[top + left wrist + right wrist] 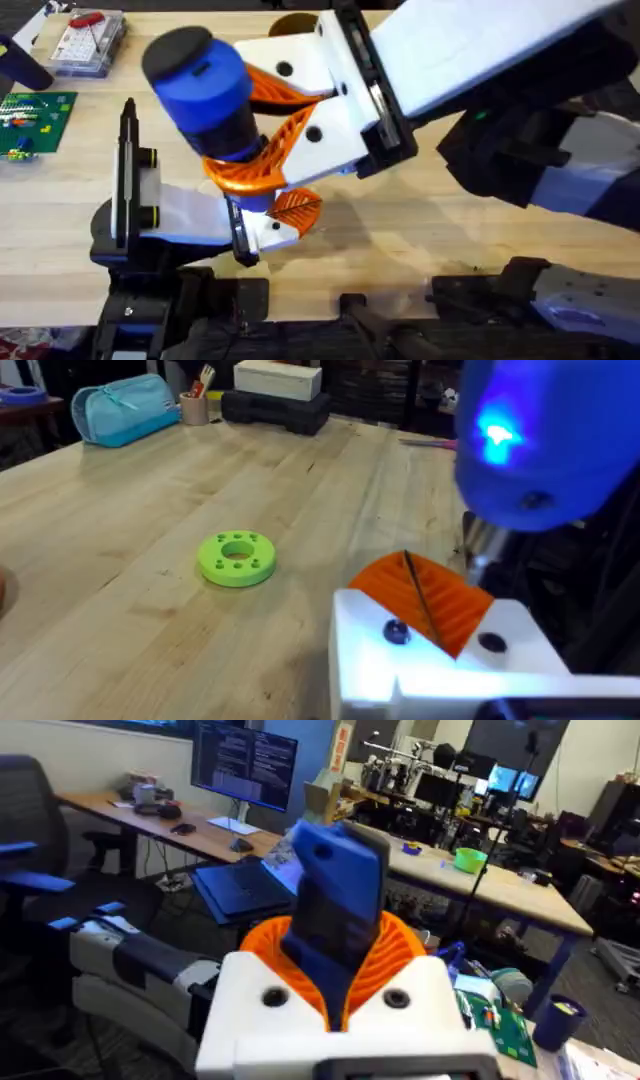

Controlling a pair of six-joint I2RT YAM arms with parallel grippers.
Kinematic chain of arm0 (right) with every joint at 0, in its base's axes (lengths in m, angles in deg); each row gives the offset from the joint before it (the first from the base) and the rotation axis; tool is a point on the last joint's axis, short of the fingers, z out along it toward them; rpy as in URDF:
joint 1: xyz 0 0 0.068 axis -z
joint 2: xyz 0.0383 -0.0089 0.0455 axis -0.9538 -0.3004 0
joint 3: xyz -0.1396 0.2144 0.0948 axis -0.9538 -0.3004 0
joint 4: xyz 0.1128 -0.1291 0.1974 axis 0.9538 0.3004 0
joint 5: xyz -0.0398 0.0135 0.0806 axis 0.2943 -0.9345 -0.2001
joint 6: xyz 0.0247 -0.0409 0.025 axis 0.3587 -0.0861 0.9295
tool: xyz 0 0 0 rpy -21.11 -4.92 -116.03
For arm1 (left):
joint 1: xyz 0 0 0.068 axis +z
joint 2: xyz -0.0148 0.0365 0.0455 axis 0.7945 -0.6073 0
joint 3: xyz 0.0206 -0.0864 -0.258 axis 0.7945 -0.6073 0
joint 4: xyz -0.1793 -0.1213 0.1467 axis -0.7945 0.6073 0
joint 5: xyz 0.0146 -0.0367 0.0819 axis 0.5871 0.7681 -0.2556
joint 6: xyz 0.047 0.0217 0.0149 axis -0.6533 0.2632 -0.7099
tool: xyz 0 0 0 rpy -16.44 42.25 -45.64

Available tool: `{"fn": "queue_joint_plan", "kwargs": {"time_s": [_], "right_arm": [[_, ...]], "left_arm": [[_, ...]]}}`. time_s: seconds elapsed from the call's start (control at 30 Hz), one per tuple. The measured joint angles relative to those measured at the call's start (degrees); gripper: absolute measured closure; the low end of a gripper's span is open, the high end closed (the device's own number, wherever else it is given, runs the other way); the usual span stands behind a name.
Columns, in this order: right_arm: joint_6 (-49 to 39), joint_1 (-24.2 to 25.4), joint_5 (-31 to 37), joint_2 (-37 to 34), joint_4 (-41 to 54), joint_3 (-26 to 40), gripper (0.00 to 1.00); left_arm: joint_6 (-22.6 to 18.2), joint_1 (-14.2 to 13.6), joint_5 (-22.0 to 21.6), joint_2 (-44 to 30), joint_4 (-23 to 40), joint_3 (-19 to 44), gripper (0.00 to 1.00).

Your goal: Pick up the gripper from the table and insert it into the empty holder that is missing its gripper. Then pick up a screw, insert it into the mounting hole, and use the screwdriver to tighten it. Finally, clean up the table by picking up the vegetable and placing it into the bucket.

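Note:
My right gripper (238, 135) reaches across the table, its orange lattice jaws shut on the blue screwdriver (205, 85), which stands steeply with its black cap up. In the right wrist view the screwdriver (340, 900) sits between those jaws. The screwdriver's light glows and its thin metal tip (420, 595) runs down behind the edge of the small orange ribbed gripper (440, 600) on its white block (440, 660). A dark screw (396, 631) sits in one hole of the block. That gripper (296, 208) sits at the end of the holder (190, 215) between black plates. The bucket's rim (295, 22) peeks out at the far edge. The vegetable is out of view.
A round green disc (237, 557) with holes lies on the wood beyond the holder. At the far left are a green circuit board (35, 120) and a clear box (90, 40) with a red-handled tool. A blue pouch (125, 408) and a black case (275, 410) lie farther off.

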Motion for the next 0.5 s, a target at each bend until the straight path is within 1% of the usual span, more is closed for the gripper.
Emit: {"fn": "queue_joint_plan", "kwargs": {"time_s": [0.2,0.5], "right_arm": [[-1.17,0.58,0.02,0.00,2.44,-0.06,0.954],[-2.49,0.61,0.02,-0.06,2.43,-0.15,0.953]], "left_arm": [[0.00,0.00,0.00,0.00,0.00,0.00,0.986],[0.00,0.00,0.00,0.00,0.00,0.00,0.986]]}}
